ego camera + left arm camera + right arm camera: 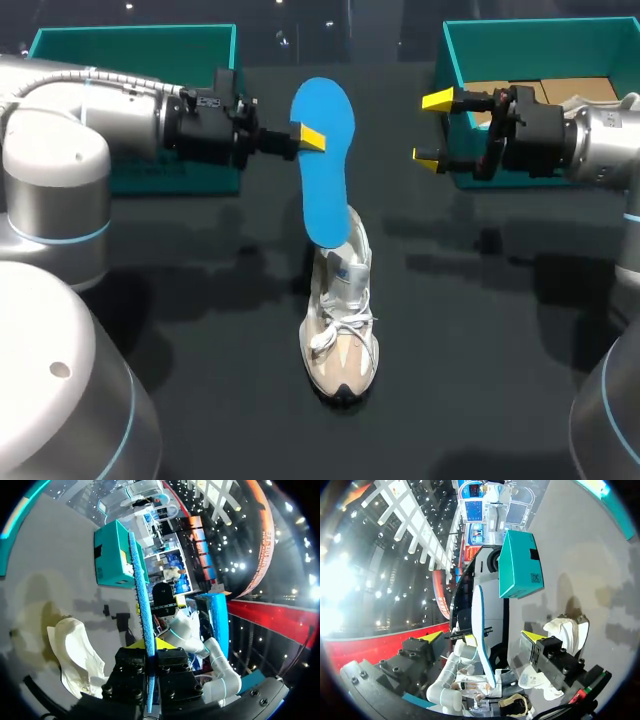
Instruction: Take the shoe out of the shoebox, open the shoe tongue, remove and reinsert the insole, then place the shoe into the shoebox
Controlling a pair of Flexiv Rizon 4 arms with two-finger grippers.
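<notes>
The shoe (340,340) sits unboxed, the left end effector (308,138) clenches the insole (325,190), seemingly almost clear of it, the right end effector (433,128) gapes empty; reinsertion and boxing remain.

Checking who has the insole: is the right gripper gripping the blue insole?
No: in the head view the right gripper stands open and apart from the blue insole, which the left gripper pinches.

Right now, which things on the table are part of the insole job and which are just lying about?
Job: blue insole, pinched in left tool; shoe; right teal box, likely the shoebox.
Lying about: left teal box; right tool, open and empty.
</notes>
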